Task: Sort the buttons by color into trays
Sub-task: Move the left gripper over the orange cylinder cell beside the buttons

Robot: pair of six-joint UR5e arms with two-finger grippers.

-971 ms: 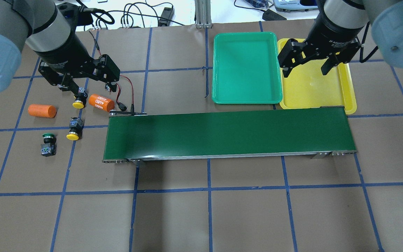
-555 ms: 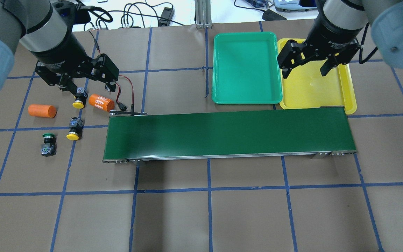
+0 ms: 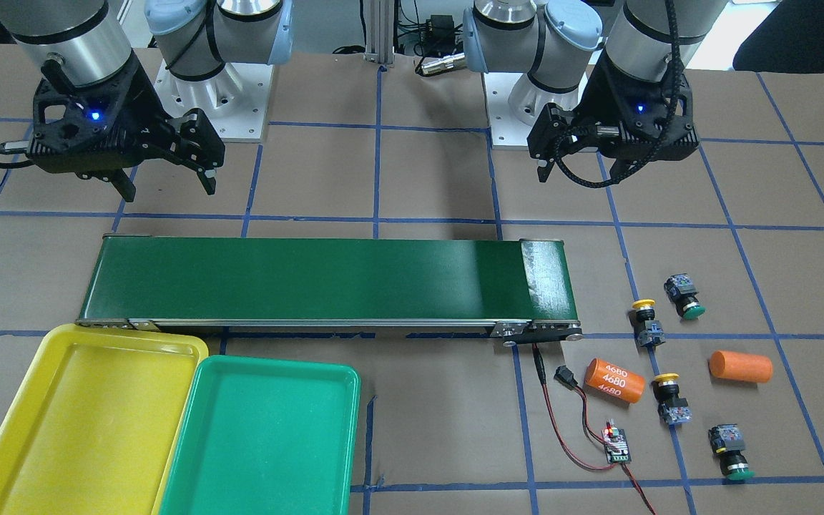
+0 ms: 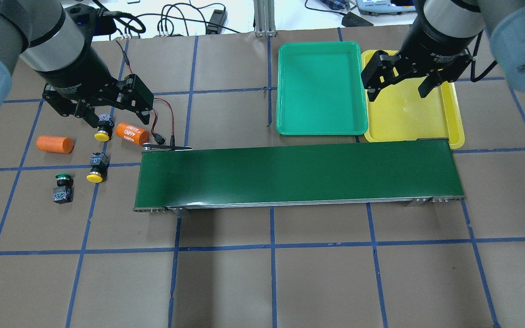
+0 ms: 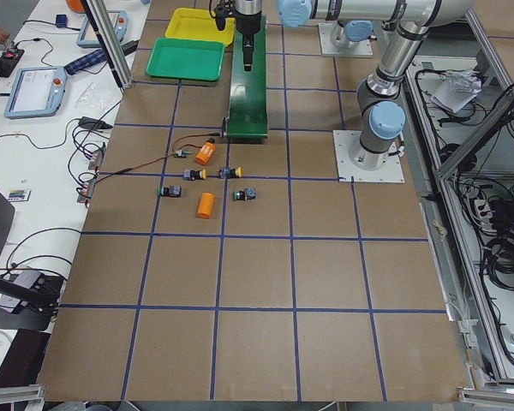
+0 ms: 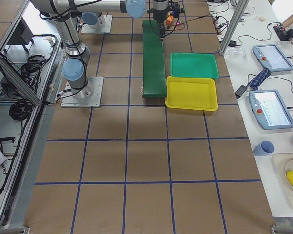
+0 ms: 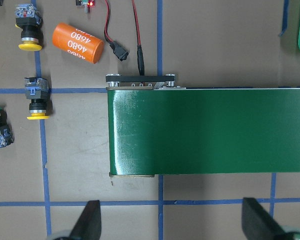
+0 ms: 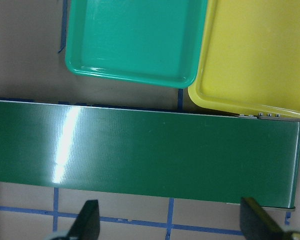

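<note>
The left gripper (image 4: 119, 117) hangs empty, jaws wide apart. A yellow button (image 4: 102, 132) lies below, off to the claw's side, just beside an orange cylinder (image 4: 131, 132). Centring over the button's body first should avoid catching the cylinder.

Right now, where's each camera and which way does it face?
Front-facing: across the table, facing the robot; left arm on view's right.
Overhead: behind the robot, looking down; left gripper and right gripper show.
Exterior left: table's end, looking along it; robot at right.
Exterior right: opposite end; robot at left.
Left wrist: above conveyor end and buttons; its fingertips show.
Right wrist: above conveyor, green tray, yellow tray; its fingertips show.
All share the conveyor.
</note>
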